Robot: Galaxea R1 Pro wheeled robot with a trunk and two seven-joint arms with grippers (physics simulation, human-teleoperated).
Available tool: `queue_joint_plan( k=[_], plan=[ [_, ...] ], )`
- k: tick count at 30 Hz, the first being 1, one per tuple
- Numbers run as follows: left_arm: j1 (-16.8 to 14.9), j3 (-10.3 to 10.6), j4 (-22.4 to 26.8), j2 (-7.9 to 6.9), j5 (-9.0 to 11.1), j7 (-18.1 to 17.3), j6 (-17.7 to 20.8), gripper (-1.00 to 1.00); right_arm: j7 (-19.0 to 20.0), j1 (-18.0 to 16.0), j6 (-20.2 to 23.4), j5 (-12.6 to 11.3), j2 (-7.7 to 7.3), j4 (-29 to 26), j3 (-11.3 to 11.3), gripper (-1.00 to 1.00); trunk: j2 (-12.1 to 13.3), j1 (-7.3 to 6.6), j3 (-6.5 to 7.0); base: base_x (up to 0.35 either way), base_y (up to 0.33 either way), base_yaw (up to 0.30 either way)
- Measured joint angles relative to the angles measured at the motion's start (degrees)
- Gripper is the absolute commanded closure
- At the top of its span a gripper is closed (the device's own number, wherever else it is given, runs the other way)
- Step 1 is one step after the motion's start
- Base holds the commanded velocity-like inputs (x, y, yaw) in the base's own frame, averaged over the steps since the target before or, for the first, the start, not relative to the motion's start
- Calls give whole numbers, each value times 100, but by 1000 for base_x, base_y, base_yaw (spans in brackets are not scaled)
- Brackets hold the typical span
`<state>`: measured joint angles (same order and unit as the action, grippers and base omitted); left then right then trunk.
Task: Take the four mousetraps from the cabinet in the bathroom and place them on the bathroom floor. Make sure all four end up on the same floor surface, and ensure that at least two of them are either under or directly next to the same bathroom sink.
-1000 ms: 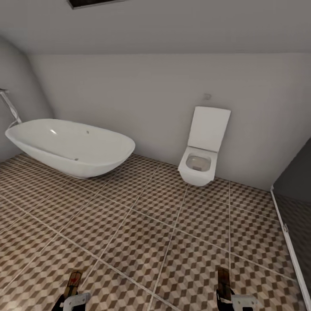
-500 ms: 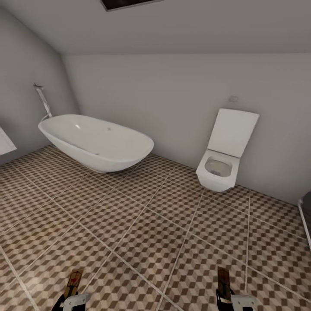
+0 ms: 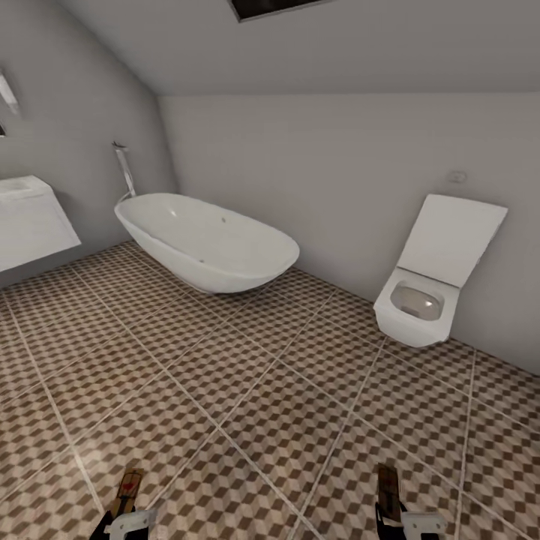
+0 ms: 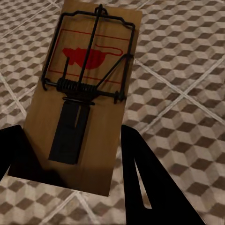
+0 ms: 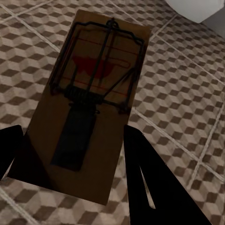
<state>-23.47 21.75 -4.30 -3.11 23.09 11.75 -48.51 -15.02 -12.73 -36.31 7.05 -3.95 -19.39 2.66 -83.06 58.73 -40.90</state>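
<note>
Mousetraps are in both grippers, one each. The left gripper (image 4: 70, 176) is closed on a mousetrap (image 4: 84, 93), its black fingers (image 4: 150, 187) pinching the near end of the board. The right gripper (image 5: 70, 176) is closed on a second mousetrap (image 5: 89, 108) the same way. Both traps hang above the bathroom floor (image 3: 247, 405), well away from the bathtub (image 3: 210, 244). The sink (image 3: 30, 217) stands left of the bathtub. A white toilet (image 3: 427, 292) hangs on the wall to the right of the bathtub.
</note>
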Motion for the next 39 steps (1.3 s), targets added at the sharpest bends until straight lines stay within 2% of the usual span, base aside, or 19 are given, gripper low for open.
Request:
queue_joint_plan(
  k=[35,39],
  plan=[
    [0,-6,0,8,0,3,7,100,0,0,0,3,4,4,0,100,0,0,0,3,0,286],
    [0,-6,0,8,1,-3,159,100,0,0,-7,3,3,3,0,100,0,-1,0,108,0,286]
  ],
)
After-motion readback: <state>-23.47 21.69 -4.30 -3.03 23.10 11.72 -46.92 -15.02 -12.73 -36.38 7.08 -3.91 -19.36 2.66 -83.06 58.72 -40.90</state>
